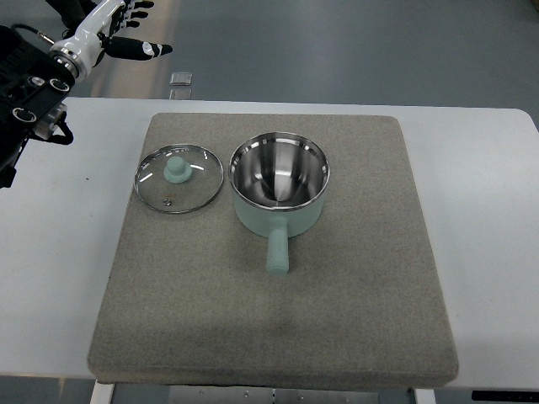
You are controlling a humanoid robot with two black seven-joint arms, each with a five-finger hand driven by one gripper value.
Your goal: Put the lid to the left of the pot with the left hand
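The left hand (118, 25), white with black fingertips, hangs at the top-left corner with fingers spread and holding nothing, though its upper part seems cut off by the edge. The round glass lid with mint-green knob (178, 178) lies flat on the grey felt mat (337, 320), just left of the mint-green steel-lined saucepan (279, 189), on the white table (50, 269).
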